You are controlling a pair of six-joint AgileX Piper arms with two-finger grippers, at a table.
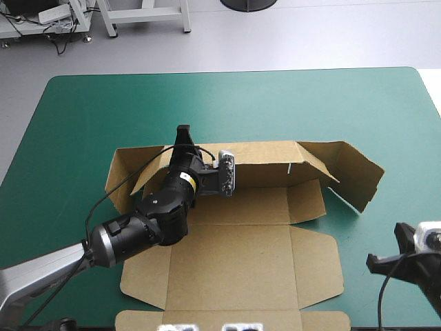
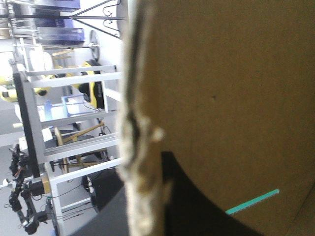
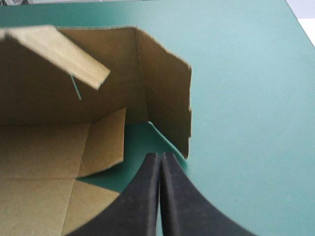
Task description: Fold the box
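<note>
**A:** Where do we see the brown cardboard box?

**B:** On the teal-green table cover, about midway between the table's left and right edges and reaching to its near edge. The base and lid panels lie flat. The long far wall stands up, and the right end flap stands too, angled outward toward the table's right edge.

**A:** And the left gripper?

**B:** We find it at the left part of that far wall, reaching over the wall's top edge. In its wrist view the board's raw edge runs up the middle, with one black finger lying against the board's face. We read the fingers as all but closed on the box.

**A:** The right gripper?

**B:** We see it near the table's near right corner, apart from the board. Its fingers meet in one point and hold nothing, and the end flap's lower corner is just ahead of them.
</note>
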